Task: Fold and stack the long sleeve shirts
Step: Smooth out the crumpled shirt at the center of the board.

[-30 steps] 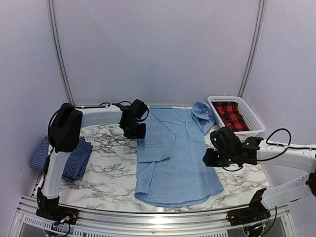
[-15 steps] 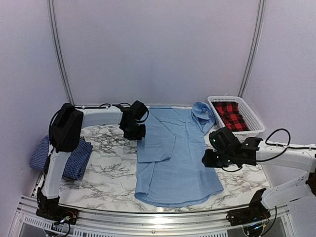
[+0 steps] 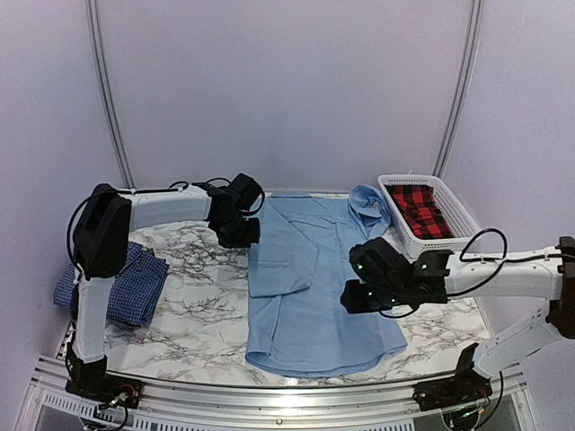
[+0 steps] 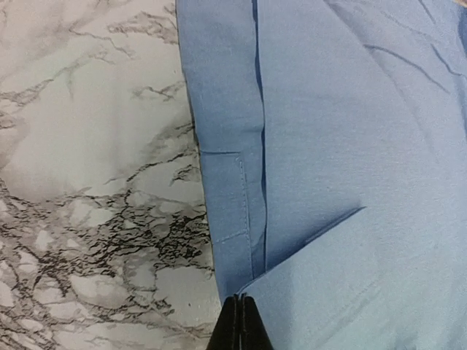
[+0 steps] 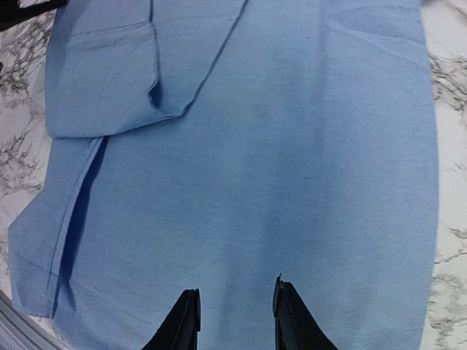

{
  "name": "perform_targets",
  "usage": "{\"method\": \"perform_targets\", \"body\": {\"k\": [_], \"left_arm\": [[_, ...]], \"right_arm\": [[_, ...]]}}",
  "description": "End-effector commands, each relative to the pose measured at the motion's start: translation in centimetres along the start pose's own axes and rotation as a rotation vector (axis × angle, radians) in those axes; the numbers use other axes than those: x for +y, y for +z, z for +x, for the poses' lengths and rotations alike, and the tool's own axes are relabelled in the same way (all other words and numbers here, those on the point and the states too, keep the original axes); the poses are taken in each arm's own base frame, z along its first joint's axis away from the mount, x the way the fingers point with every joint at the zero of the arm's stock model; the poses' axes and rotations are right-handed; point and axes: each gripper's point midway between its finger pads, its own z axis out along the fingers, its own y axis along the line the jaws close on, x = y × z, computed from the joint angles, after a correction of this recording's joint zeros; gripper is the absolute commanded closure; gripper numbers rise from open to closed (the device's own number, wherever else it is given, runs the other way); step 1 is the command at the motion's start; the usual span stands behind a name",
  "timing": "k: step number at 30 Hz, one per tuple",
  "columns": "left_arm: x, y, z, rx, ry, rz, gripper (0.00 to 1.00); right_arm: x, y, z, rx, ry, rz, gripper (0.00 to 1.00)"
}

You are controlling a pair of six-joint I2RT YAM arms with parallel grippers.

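Two shirts: light blue shirt (image 3: 314, 287), checked shirt (image 3: 135, 280); left gripper (image 4: 238, 302) together, right gripper (image 5: 235, 290) apart.

No readable text, label, brand, number or sign shows in any view

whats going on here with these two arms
Two arms are folding a light blue shirt spread on the marble table. The left fingers are shut on its far left edge; the right fingers are open over its near half. A dark blue checked shirt lies folded at the table's left edge, and red plaid cloth sits in the white basket.
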Motion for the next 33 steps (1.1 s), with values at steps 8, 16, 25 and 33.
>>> {"method": "perform_targets", "body": {"k": [8,16,25,33], "left_arm": [[2.3,-10.7,-4.2,-0.208,-0.046,0.019,1.00],[5.3,-15.0,-4.3,-0.262,-0.064,0.013,1.00],[8.3,-18.3,-4.9,-0.300,-0.067,-0.016,1.00],[11.7,-20.6,-6.1,-0.339,-0.108,-0.046,1.00]], "right_arm": [[15.3,1.5,3.9,0.081,-0.042,-0.296,0.68],[21.1,2.6,7.2,0.138,0.013,-0.436,0.50],[22.3,3.6,7.9,0.142,0.094,-0.495,0.40],[23.1,3.9,8.0,0.128,0.089,-0.458,0.50]]}}
